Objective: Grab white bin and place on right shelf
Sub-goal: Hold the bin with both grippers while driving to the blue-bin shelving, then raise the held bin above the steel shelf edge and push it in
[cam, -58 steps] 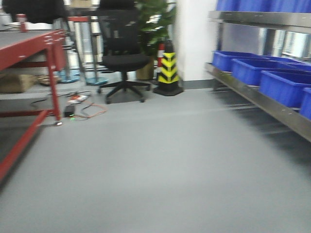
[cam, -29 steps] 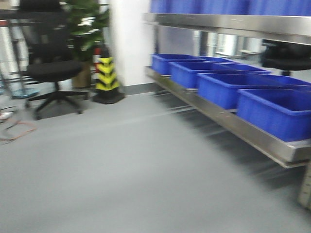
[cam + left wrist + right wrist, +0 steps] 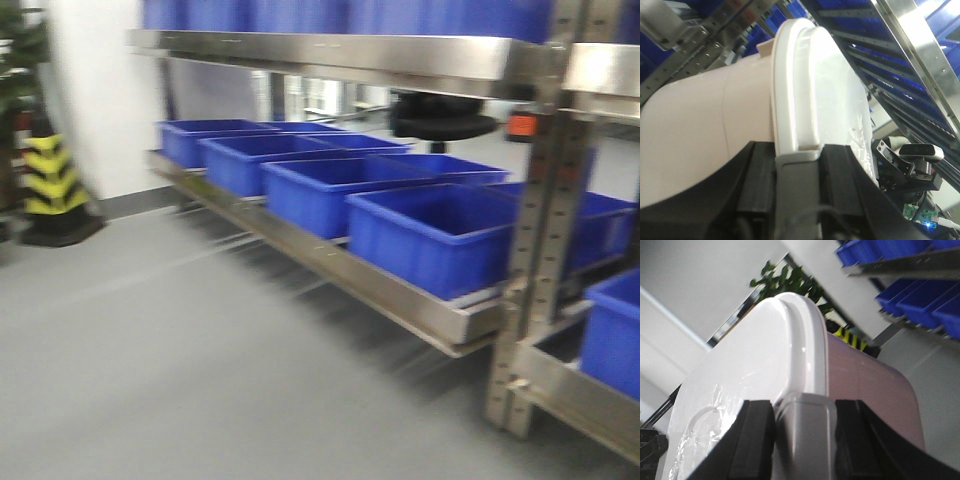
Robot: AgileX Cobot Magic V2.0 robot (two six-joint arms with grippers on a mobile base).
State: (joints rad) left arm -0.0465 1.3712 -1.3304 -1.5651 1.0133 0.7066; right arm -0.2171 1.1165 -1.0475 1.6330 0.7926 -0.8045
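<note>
The white bin (image 3: 700, 125) fills both wrist views and does not show in the front view. It is a pale pinkish tub under a white translucent lid (image 3: 825, 100). My left gripper (image 3: 797, 160) is shut on a grey latch (image 3: 797, 195) at the bin's rim. At the opposite end of the white bin (image 3: 870, 390), my right gripper (image 3: 805, 415) is shut on another grey latch (image 3: 805, 440). The right shelf (image 3: 400, 300), a shiny steel rack with a perforated upright (image 3: 535, 250), fills the right of the front view.
Several blue open bins (image 3: 430, 235) sit in a row on the shelf's lower level, with more above. A yellow-and-black cone (image 3: 50, 185) and a plant (image 3: 15, 50) stand at the far left by the white wall. Grey floor (image 3: 200, 380) lies before the rack.
The front view has swung right. The red table, office chair and floor cables have left the picture, and the steel rack with blue bins now fills it, closer than before.
</note>
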